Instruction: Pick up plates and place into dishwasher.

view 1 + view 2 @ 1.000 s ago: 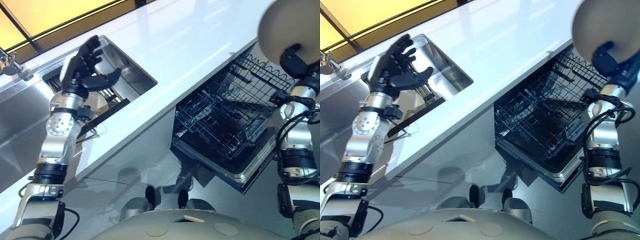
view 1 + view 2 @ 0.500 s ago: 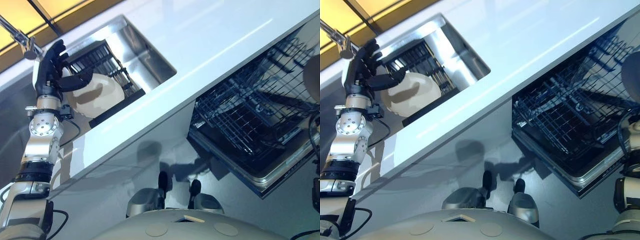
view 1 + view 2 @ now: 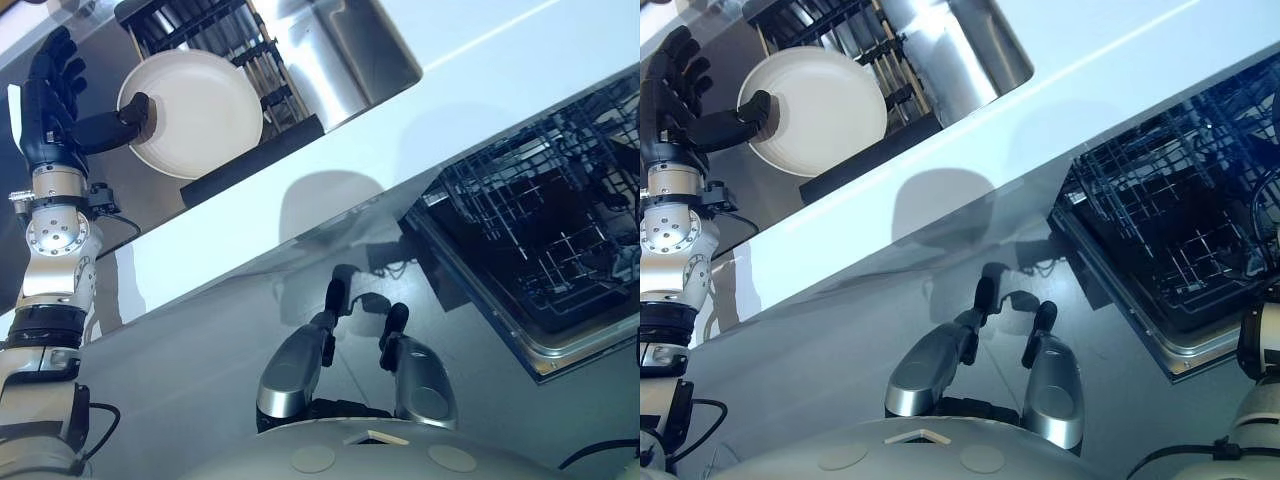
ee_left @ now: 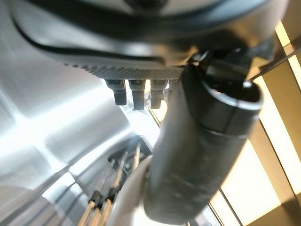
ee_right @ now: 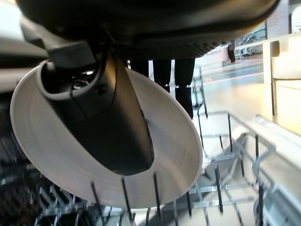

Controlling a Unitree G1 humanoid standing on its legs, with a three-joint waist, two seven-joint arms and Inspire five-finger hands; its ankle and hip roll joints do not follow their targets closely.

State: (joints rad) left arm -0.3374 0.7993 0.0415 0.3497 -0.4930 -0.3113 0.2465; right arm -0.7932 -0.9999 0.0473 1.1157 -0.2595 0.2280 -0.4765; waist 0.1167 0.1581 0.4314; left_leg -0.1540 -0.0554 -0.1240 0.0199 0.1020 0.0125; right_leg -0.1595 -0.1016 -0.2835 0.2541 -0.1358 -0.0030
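The left hand (image 3: 55, 95) is at the sink (image 3: 340, 50), fingers straight and spread, its thumb stretched across to touch the rim of a cream plate (image 3: 195, 110) that stands in the black dish rack (image 3: 250, 160) inside the basin; it grips nothing. In the right wrist view, the right hand (image 5: 103, 113) pinches a second plate (image 5: 178, 155), thumb across its face and fingers behind it, its lower edge down among the wire tines of the dishwasher rack (image 5: 221, 188). The white table (image 3: 330, 190) runs between the sink and the open dishwasher (image 3: 540, 250), whose dark wire basket is pulled out.
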